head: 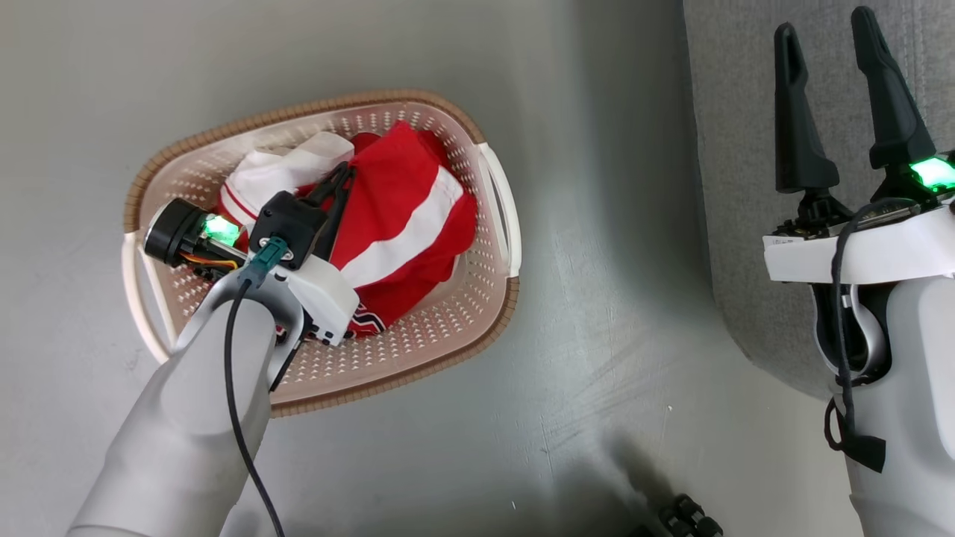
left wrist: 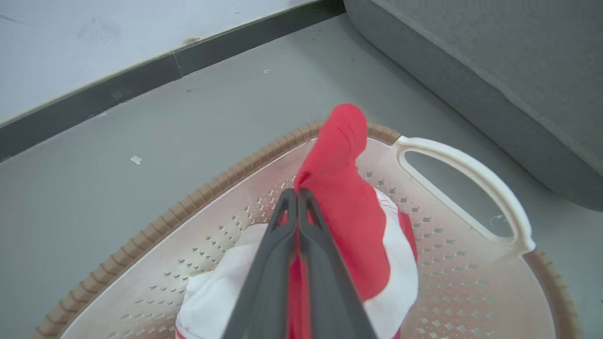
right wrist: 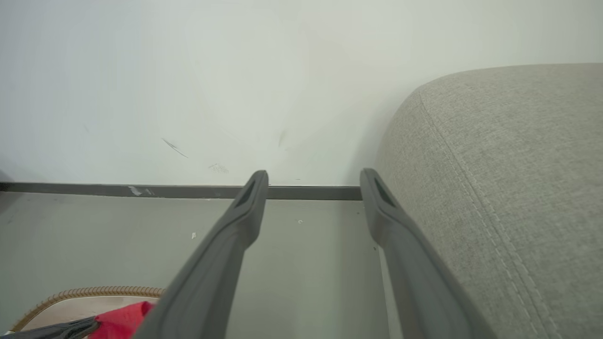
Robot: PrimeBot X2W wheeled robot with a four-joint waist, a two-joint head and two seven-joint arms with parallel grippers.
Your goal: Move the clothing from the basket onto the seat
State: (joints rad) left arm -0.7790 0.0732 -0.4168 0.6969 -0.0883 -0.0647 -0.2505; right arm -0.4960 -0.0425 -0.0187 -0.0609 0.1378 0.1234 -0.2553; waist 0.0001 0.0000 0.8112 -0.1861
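Observation:
The cream basket [head: 313,112] with a brown rim stands on the grey floor, and in it lies the red and white clothing [head: 403,194]. My left gripper [head: 345,177] reaches down into the basket and is shut on a fold of the red fabric. In the left wrist view the clothing [left wrist: 348,207] rises in a peak beside the closed gripper [left wrist: 297,194], above the basket [left wrist: 212,188]. My right gripper [head: 826,24] stands open and empty over the edge of the grey seat [head: 746,112]. The right wrist view has that gripper [right wrist: 313,176] beside the seat [right wrist: 509,188].
A white wall [right wrist: 235,70] with a dark skirting board [right wrist: 94,189] runs behind the basket and the seat. Bare floor [head: 597,313] lies between basket and seat. The basket's white handle [left wrist: 461,165] faces the seat [left wrist: 494,70]. A small black object [head: 683,516] sits at the head view's bottom edge.

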